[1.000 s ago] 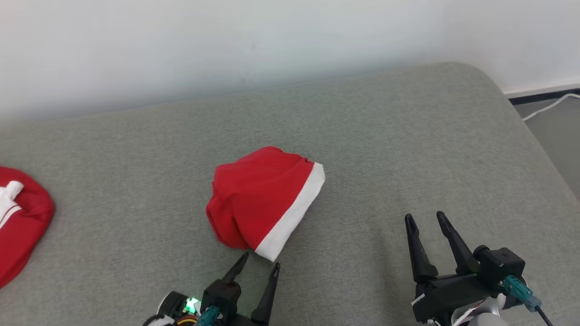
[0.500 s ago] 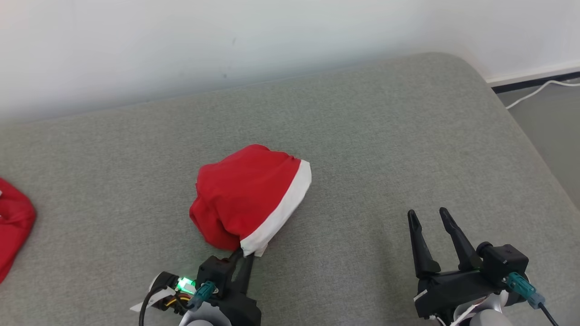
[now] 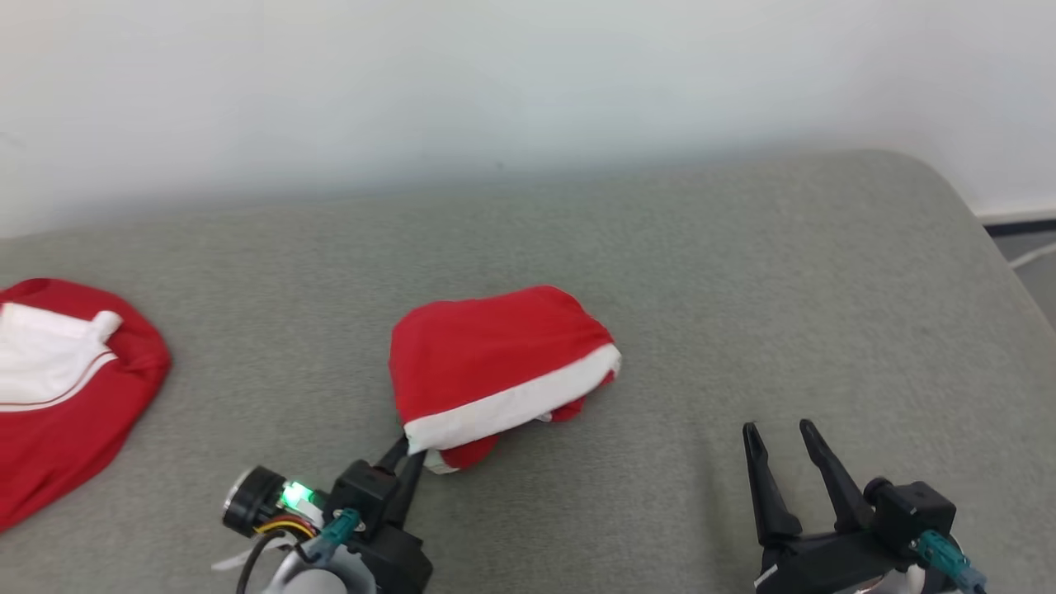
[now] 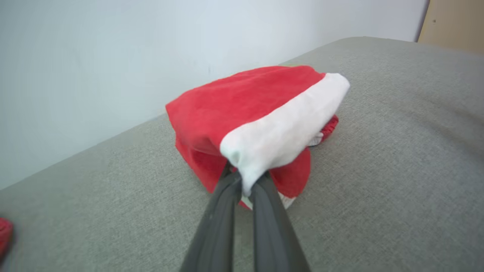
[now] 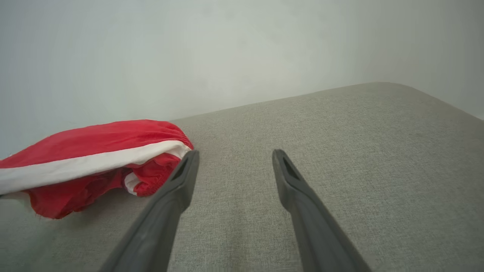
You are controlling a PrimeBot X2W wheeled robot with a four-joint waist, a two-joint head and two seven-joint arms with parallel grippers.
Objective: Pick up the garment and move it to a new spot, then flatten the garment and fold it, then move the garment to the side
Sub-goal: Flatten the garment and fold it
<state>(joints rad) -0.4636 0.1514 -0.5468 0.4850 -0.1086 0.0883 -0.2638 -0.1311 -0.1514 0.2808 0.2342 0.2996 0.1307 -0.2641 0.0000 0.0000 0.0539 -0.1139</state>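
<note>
The garment (image 3: 495, 355) is red with a white band and lies bunched on the grey cushion. My left gripper (image 3: 410, 451) is shut on the near-left corner of its white band, and that edge is lifted off the cushion. In the left wrist view the garment (image 4: 261, 117) hangs from my two closed fingers (image 4: 227, 211), the band draped over their tips. My right gripper (image 3: 777, 429) stands open to the right of the garment, apart from it, with nothing between its fingers. The right wrist view has the garment (image 5: 94, 158) at its left, beside my open right gripper (image 5: 234, 155).
A second red and white garment (image 3: 58, 388) lies at the cushion's far left. The grey cushion (image 3: 742, 272) runs back to a pale wall and rounds off at the right, where floor, a dark baseboard and a white cable (image 3: 1031, 257) show.
My left gripper has shut on the white band's corner and lifted that edge, so the garment now drapes differently. The camera has shifted. My right gripper has stayed open.
</note>
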